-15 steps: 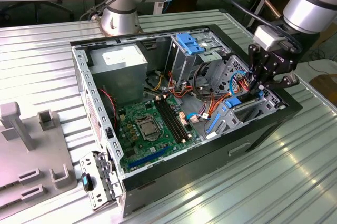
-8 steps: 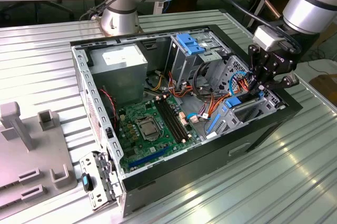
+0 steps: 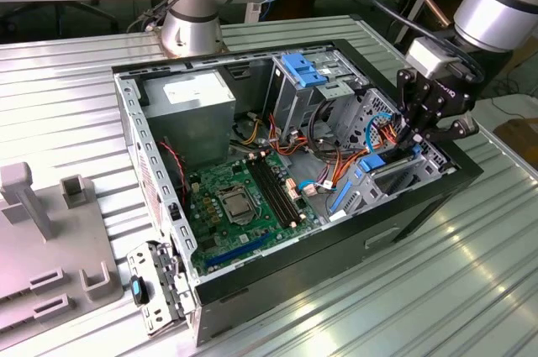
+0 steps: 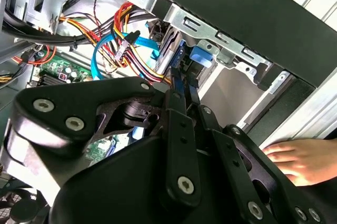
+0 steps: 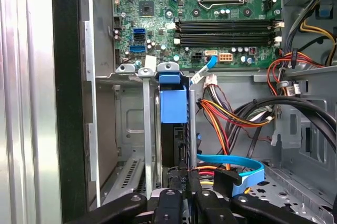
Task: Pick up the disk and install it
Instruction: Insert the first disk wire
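Ribbed metal sheeting covers the desk (image 3: 437,290), pale grey and shiny, and the open computer case (image 3: 277,164) lies on its side on it. At the exterior view's left of the case, a grey plastic fixture (image 3: 42,231) with slots and posts rests on the same surface. Behind the case stands the base of a second robot arm (image 3: 193,21), and behind that a wooden bench with cables and dark floor under it.

Inside the case the green motherboard (image 3: 239,210) sits in the middle, the grey power supply (image 3: 189,101) is at its far side, and a light blue latch plate (image 3: 303,67) tops the metal cage near it.

The tool (image 3: 412,143) hangs over the drive bay at the case's end on the exterior view's right. Its fingers (image 5: 179,203) are drawn together and clamp the disk (image 5: 172,124) by its edge. The disk stands on edge in the bay slot between two metal walls, its blue carrier facing the motherboard, just beside orange and blue cables (image 5: 226,124).

In the second wrist view a person's hand (image 4: 297,158) rests on the desk outside the case, near its black wall.
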`<state>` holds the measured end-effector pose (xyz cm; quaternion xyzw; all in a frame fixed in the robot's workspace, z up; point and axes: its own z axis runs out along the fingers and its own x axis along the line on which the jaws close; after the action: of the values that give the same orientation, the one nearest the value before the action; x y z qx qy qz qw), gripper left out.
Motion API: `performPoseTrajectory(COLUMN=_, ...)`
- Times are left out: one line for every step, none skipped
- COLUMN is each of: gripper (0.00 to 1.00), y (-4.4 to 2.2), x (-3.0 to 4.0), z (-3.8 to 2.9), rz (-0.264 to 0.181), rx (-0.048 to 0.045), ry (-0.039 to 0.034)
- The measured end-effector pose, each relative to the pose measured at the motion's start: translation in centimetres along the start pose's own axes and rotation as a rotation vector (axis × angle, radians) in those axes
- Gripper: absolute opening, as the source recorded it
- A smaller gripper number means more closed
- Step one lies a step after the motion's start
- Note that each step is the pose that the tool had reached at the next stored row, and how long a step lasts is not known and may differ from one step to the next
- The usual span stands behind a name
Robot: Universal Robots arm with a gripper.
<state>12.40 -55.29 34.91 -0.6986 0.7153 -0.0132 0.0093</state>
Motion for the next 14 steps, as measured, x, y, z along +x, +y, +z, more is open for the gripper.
performPoseTrajectory(gripper=0.16, y=0.00, x=-0.01, z=0.00, rz=-0.001, rx=0.0000, ry=0.0000)
performPoseTrajectory(gripper=0.16, y=0.00, x=-0.02, z=0.02, rz=-0.002, rx=0.0000, ry=-0.0002)
performPoseTrajectory(gripper=0.16, y=-0.02, x=-0.02, z=0.02, rz=-0.002, rx=0.0000, ry=-0.0002)
performPoseTrajectory(gripper=0.16, y=-0.05, x=-0.03, z=0.02, rz=-0.003, rx=0.0000, ry=-0.0002)
performPoseTrajectory(gripper=0.16, y=-0.13, x=-0.04, z=0.01, rz=-0.003, rx=0.0000, ry=0.0000)
performPoseTrajectory(gripper=0.16, y=-0.17, x=-0.04, z=0.01, rz=-0.004, rx=0.0000, ry=0.0000)
performPoseTrajectory(gripper=0.16, y=-0.17, x=-0.04, z=0.03, rz=-0.004, rx=0.0000, ry=-0.0001)
performPoseTrajectory(gripper=0.16, y=-0.17, x=-0.04, z=0.06, rz=-0.004, rx=0.0000, ry=-0.0004)
performPoseTrajectory(gripper=0.16, y=-0.17, x=-0.04, z=0.10, rz=-0.004, rx=0.0000, ry=-0.0011)
performPoseTrajectory(gripper=0.16, y=-0.17, x=-0.04, z=0.14, rz=-0.004, rx=0.0000, ry=-0.0021)
performPoseTrajectory(gripper=0.16, y=-0.17, x=-0.04, z=0.18, rz=-0.004, rx=0.0000, ry=-0.0037)
performPoseTrajectory(gripper=0.16, y=-0.17, x=-0.04, z=0.23, rz=-0.004, rx=-0.0001, ry=-0.0059)
performPoseTrajectory(gripper=0.16, y=-0.17, x=-0.04, z=0.28, rz=-0.004, rx=-0.0001, ry=-0.0086)
performPoseTrajectory(gripper=0.16, y=-0.16, x=-0.04, z=0.32, rz=-0.004, rx=-0.0002, ry=-0.0104)
